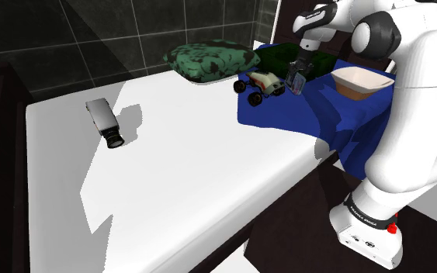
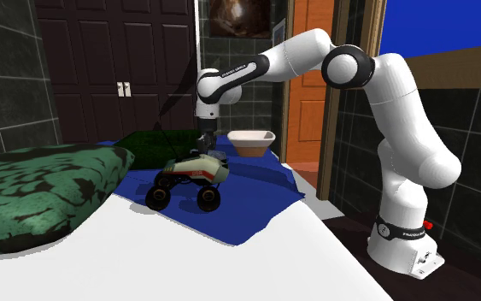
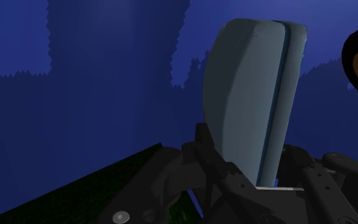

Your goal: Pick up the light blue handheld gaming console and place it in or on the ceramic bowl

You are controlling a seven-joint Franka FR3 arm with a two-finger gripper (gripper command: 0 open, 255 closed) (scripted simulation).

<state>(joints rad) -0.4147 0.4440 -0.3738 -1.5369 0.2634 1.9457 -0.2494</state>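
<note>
Pale blue console (image 3: 254, 95) is clamped between the black gripper's (image 3: 260, 170) fingers. Its bowl (image 1: 362, 80) sits upper right in the shoulder view.

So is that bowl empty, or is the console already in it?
Empty: the bowl shows a bare inside. The pale blue console is clasped in the gripper, beside the toy car.

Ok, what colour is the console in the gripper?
The console is pale grey-blue, clearest in the wrist view.
</note>
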